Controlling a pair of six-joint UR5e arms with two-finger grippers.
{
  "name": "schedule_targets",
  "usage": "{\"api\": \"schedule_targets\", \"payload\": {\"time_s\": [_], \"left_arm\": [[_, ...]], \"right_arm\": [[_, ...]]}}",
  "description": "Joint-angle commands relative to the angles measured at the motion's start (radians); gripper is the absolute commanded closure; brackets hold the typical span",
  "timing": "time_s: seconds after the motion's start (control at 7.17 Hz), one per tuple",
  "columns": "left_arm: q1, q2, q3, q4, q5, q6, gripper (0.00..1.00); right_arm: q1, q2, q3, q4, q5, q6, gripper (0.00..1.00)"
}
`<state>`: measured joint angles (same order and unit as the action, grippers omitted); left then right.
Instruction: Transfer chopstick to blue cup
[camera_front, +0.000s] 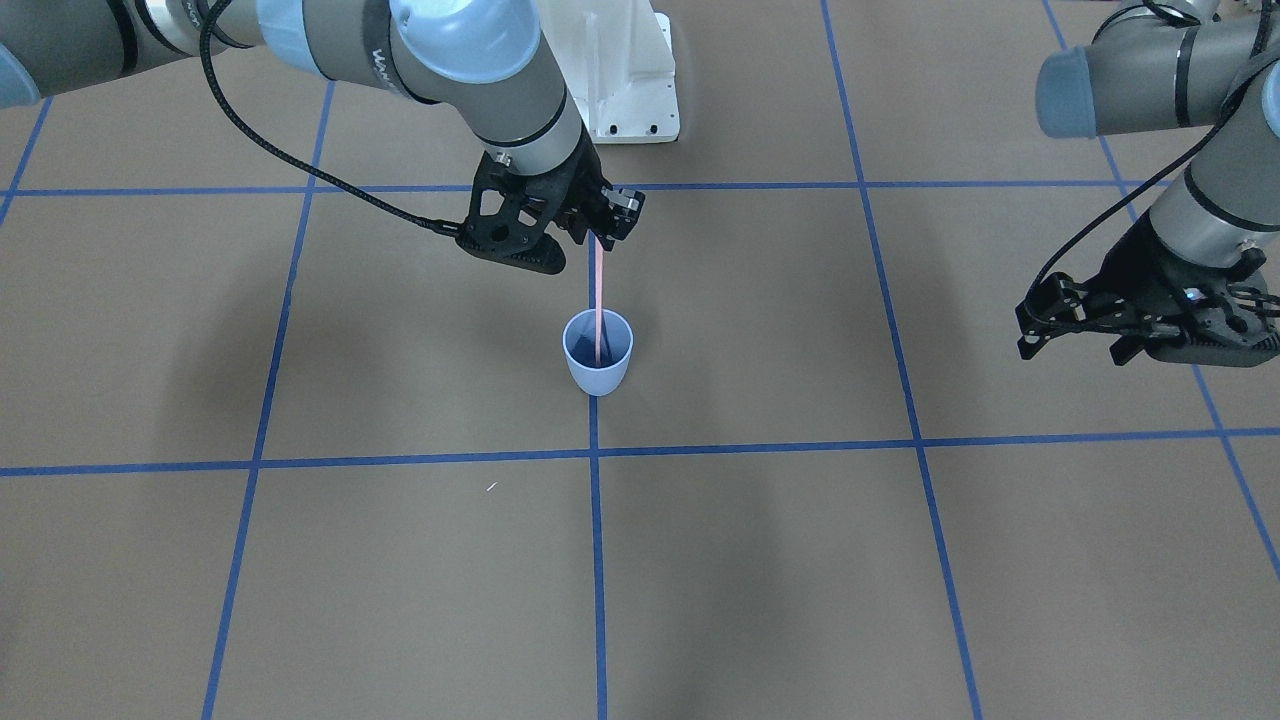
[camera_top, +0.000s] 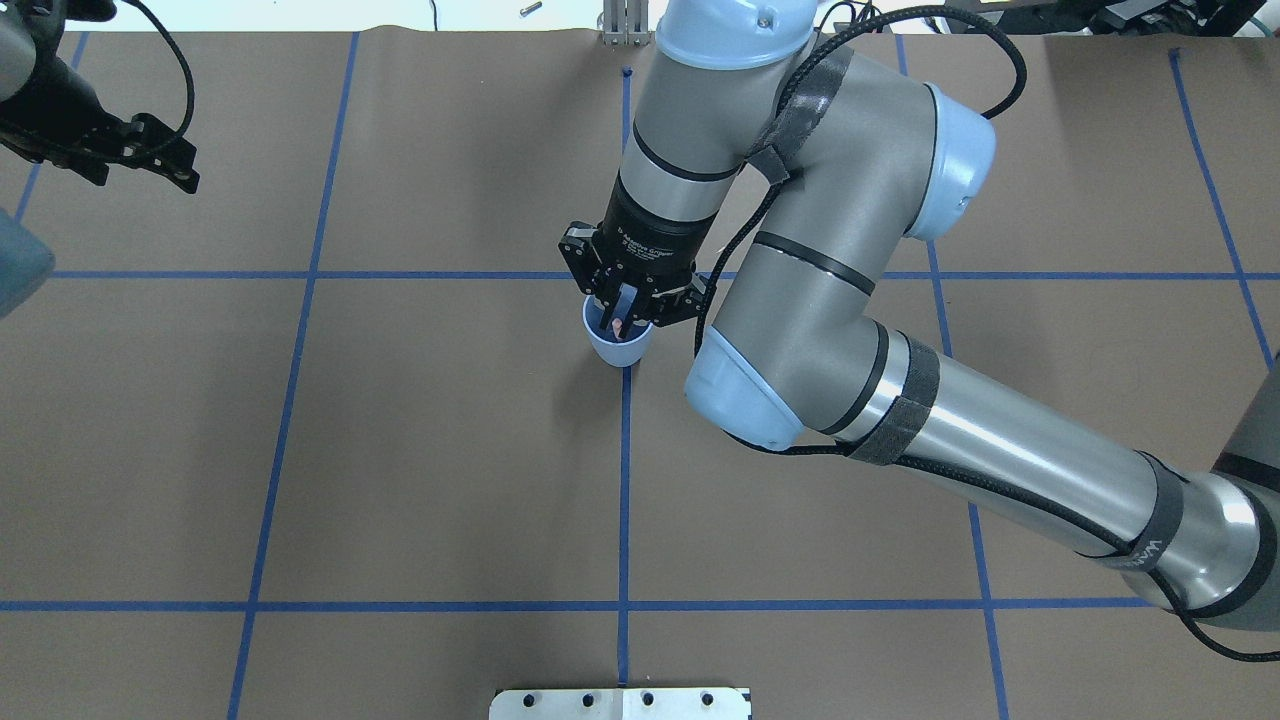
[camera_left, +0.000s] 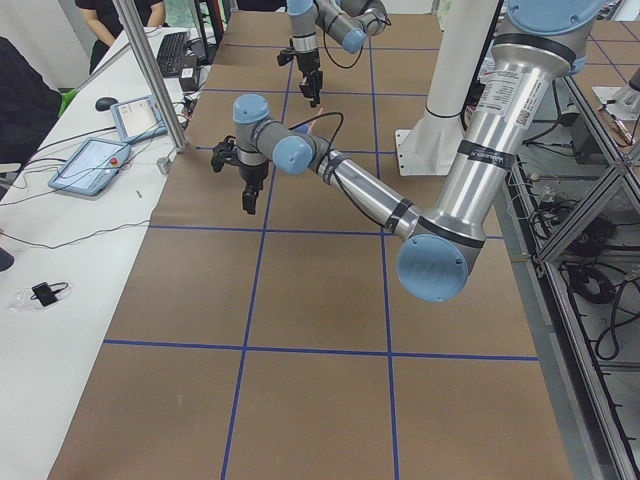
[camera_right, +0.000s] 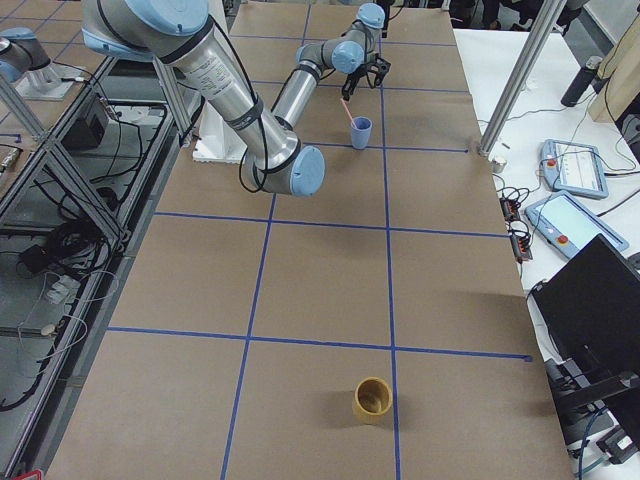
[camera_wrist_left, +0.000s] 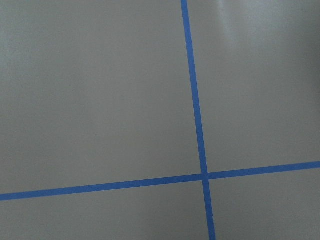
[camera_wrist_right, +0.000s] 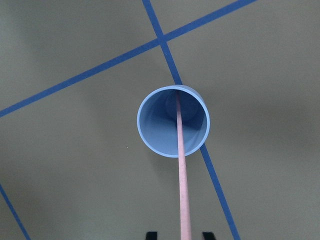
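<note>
The pale blue cup (camera_front: 598, 365) (camera_top: 618, 347) (camera_wrist_right: 173, 121) stands upright on a blue tape line near the table's middle. The pink chopstick (camera_front: 598, 290) (camera_wrist_right: 182, 175) hangs nearly upright, its lower end down inside the cup. My right gripper (camera_front: 603, 232) (camera_top: 620, 305) is directly above the cup, opening around the chopstick's top end. In the right wrist view the stick runs from between the fingertips (camera_wrist_right: 151, 235) into the cup's mouth. My left gripper (camera_front: 1028, 328) (camera_top: 160, 160) hovers far off at its own side, open and empty. The left wrist view shows only tape lines.
A tan cup (camera_right: 373, 400) stands alone at the table's end on my right. The white mounting base (camera_front: 625, 75) sits at the robot's edge. A side table with tablets (camera_left: 95, 160) and a person runs along the far side. Blue tape lines form a grid.
</note>
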<state>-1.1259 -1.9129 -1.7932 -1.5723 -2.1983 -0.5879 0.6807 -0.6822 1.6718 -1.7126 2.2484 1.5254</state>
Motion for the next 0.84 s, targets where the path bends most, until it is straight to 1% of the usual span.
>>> {"api": "schedule_targets", "payload": {"time_s": [0.0,0.14,0.28,0.42,0.56,0.7], "left_arm": [[0.0,0.0,-0.002,0.0,-0.001,0.0,0.02],[-0.005,-0.004,-0.002,0.003,-0.001,0.0,0.02],[-0.017,-0.003,0.002,0.002,-0.001,0.002,0.02],[-0.037,0.0,0.002,0.008,-0.003,0.066,0.02],[-0.063,0.02,0.005,0.015,-0.006,0.101,0.02],[-0.078,0.043,0.015,0.011,-0.008,0.105,0.02]], "right_arm": [[0.025,0.003,0.046,0.004,-0.012,-0.023,0.0],[0.048,-0.011,0.086,0.002,-0.068,-0.103,0.0],[0.104,-0.064,0.115,0.002,-0.087,-0.201,0.0],[0.179,-0.186,0.181,0.001,-0.079,-0.349,0.0],[0.266,-0.292,0.209,0.001,-0.064,-0.489,0.0],[0.351,-0.383,0.207,0.005,-0.012,-0.581,0.0]]}}
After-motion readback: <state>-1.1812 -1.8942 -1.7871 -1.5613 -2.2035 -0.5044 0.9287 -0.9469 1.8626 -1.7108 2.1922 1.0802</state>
